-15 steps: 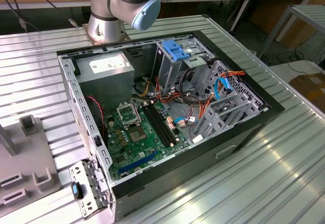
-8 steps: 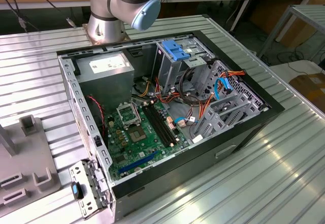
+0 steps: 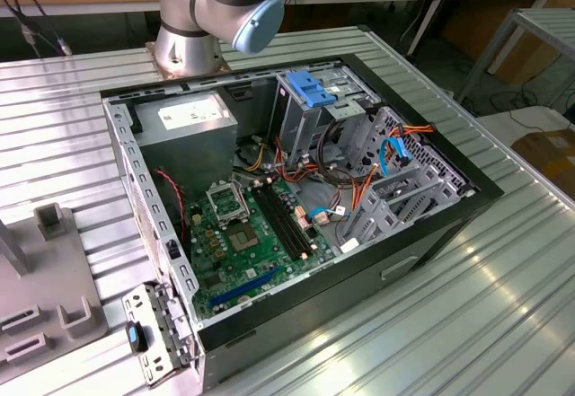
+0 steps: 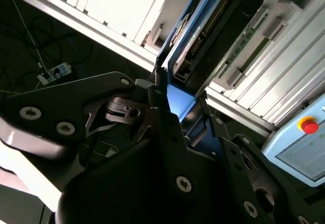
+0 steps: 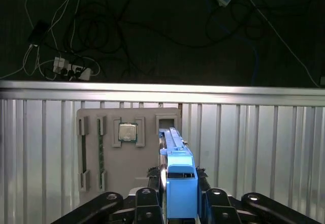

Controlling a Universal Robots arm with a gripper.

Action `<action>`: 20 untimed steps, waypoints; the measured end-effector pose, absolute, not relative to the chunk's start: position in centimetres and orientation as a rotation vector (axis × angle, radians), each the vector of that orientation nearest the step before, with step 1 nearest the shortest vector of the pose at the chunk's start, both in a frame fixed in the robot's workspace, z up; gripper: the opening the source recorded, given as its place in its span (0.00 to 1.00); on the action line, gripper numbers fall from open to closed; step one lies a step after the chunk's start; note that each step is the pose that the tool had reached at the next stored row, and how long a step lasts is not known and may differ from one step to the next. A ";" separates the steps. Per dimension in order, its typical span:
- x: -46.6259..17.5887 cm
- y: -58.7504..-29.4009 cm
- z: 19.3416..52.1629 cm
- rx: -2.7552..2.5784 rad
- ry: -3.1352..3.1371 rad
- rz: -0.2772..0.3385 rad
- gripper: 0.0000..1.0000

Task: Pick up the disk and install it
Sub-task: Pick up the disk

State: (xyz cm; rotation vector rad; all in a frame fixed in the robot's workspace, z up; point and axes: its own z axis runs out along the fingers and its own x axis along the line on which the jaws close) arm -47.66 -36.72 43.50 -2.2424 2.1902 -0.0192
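Since the gripper [image 5: 177, 176] is clamped on the bright-blue end of the disk [image 5: 175, 145], the pick-up looks done or nearly so; whether its far end has cleared the slot of the grey tray [image 5: 127, 168] I cannot tell. Fitting it into the open computer case [image 3: 135, 171] is left. Tray and disk sit near one edge of the ribbed counter [image 5: 254, 148]. Standing on edge, the disk points its long axis from the gripper straight at the tray.
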 end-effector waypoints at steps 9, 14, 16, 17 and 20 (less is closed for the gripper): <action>-47.7 -36.7 46.1 -2.242 2.190 -0.020 0.36; -47.7 -36.7 47.6 -2.241 2.189 -0.021 0.36; -47.7 -36.7 48.2 -2.241 2.189 -0.021 0.36; -47.7 -36.7 48.5 -2.241 2.189 -0.021 0.36; -47.7 -36.7 49.4 -2.241 2.189 -0.021 0.36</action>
